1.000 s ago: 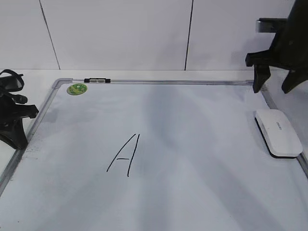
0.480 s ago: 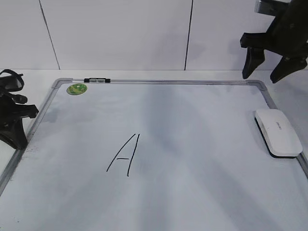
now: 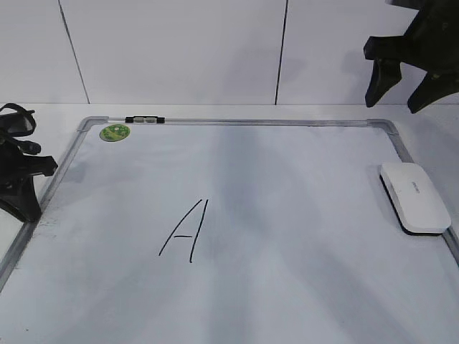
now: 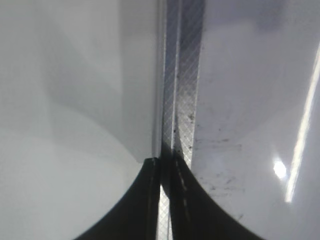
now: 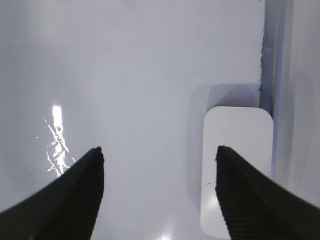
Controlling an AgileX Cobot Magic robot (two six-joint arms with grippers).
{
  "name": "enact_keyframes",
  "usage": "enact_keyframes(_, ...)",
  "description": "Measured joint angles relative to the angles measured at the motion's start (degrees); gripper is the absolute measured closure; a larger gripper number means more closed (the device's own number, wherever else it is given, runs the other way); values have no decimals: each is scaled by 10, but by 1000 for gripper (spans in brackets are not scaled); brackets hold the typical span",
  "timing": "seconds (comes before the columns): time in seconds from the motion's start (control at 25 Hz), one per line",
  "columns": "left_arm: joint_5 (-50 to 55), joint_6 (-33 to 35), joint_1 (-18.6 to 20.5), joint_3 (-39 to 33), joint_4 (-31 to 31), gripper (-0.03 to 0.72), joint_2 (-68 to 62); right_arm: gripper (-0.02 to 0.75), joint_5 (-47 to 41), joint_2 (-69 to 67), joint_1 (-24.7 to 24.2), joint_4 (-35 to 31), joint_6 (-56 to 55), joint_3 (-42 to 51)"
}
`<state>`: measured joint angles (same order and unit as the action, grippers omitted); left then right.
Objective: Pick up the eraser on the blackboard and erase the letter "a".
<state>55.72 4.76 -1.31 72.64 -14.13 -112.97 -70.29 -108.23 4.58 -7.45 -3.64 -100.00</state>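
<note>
The white eraser (image 3: 414, 196) lies flat on the blackboard (image 3: 251, 122) against its right frame; in the right wrist view the eraser (image 5: 235, 170) sits low on the right beside the frame (image 5: 267, 60). My right gripper (image 3: 394, 107) hangs open high above the board's far right corner, apart from the eraser and with nothing between its fingers (image 5: 159, 150). My left gripper (image 3: 25, 204) rests shut at the board's left frame, its fingertips (image 4: 166, 160) over the grey rail (image 4: 182, 75). The letter "a" is in sight in the exterior high view.
A tall capital "A" (image 3: 185, 231) is drawn in black near the board's middle. A round green sticker (image 3: 115, 132) and a small black clip (image 3: 144, 120) sit at the far left corner. A white tiled wall stands behind the board.
My right gripper has risen from the board's far right corner to higher above it, still open. The eraser and the left gripper have stayed where they were.
</note>
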Motion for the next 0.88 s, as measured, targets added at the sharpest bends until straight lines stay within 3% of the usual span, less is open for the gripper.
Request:
enact_keyframes(0.28,1,0,0,0,0,656,0,178,-1,0,0,-5,1,0)
enact_keyframes(0.56,17,0,0,12,18,510,-5,178,-1,0,0,-12,1,0)
enact_keyframes(0.88,127,-1,0,130,21,489,-8,178,-2,0,0,-12,1,0)
